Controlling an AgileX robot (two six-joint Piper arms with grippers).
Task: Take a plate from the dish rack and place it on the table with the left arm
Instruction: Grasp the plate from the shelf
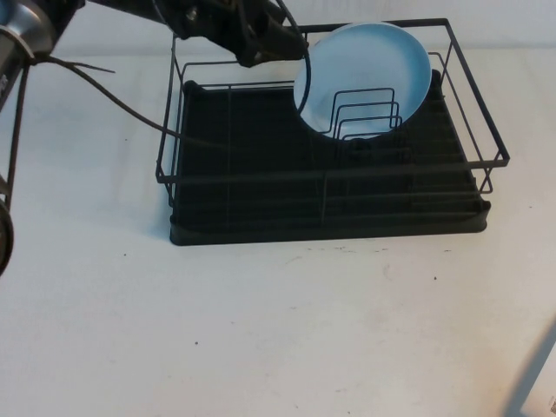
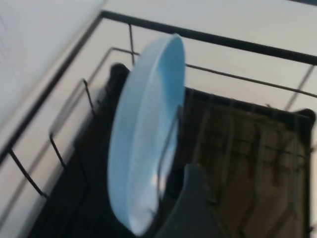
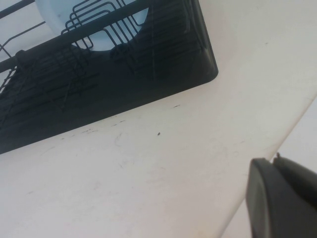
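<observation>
High view: left gripper (image 1: 276, 39), not gripping, opening unclear, at round light-blue plate (image 1: 365, 74) in black wire dish rack (image 1: 330, 200) near table's far edge; right gripper (image 3: 282, 198) out of view, empty.

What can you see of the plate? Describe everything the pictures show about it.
The plate is round, light blue and glossy, with a raised rim. It stands nearly upright, leaning back, in the wire dividers at the rear right of the rack. The left gripper is at its left edge; it is not gripping the rim. The right gripper is parked far from it, over the table.
</observation>
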